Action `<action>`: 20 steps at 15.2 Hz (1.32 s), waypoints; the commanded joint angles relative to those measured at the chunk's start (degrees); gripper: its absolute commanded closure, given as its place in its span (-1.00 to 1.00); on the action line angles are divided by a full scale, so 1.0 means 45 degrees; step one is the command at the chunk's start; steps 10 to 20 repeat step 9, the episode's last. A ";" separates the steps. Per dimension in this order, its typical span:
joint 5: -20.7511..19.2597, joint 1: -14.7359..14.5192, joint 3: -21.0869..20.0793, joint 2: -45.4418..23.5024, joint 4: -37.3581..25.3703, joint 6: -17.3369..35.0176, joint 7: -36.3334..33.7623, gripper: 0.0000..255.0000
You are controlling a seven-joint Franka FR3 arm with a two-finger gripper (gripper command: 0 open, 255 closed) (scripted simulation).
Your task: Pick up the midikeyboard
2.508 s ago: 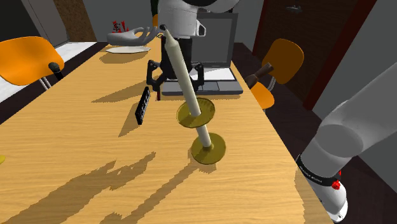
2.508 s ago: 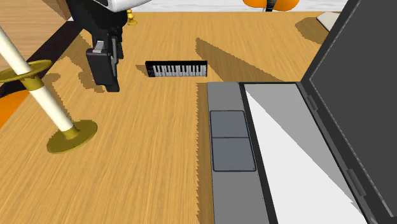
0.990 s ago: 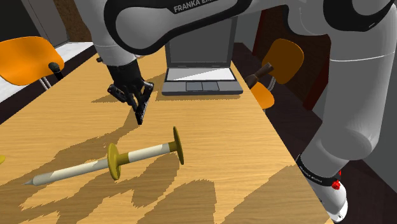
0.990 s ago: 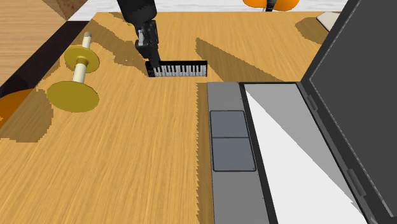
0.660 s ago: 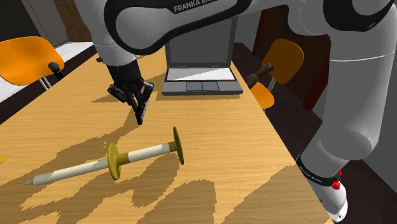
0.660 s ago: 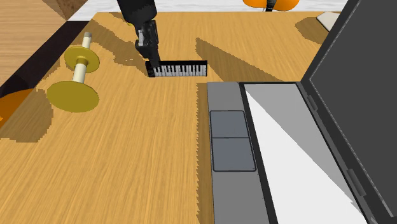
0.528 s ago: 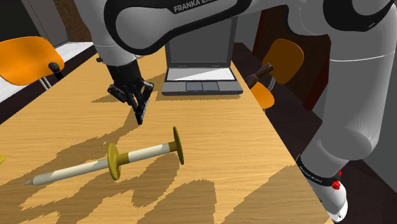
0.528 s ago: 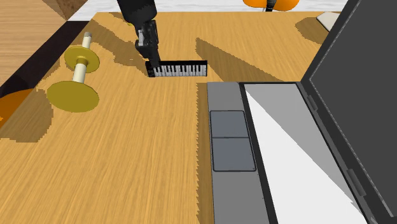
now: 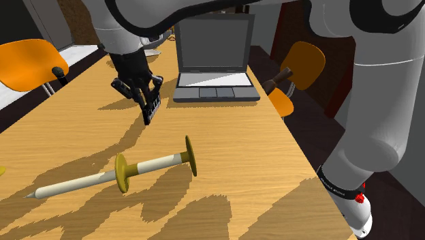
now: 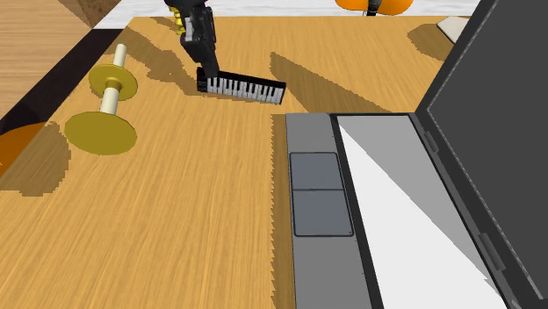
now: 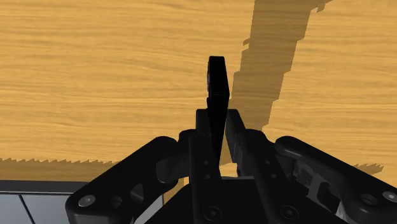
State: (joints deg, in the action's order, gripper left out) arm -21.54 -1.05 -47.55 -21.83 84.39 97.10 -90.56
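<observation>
1. Shoulder view: the gripper [image 9: 147, 100] is clenched on one end of the keyboard [image 9: 150, 112], left of the laptop [image 9: 214, 65].
2. Second exterior view: the keyboard slants just above the table [image 10: 193, 228], near the laptop's far-left corner.
3. Wrist view: both fingers clasp its thin edge.

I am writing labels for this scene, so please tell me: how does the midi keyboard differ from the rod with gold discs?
The midi keyboard is a thin black bar with white keys; the rod with gold discs is cream and round. The midi keyboard is clasped at one end by the fingers and tilted; the rod lies free on the wooden table. Both are long and narrow.
</observation>
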 commanded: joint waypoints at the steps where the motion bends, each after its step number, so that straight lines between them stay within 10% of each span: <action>1: -0.0038 -0.0149 0.0000 -0.0084 -0.0465 -0.0395 0.0010 1.00; 20: -0.0102 -0.0475 -0.0001 -0.0219 -0.1733 -0.1511 0.0140 1.00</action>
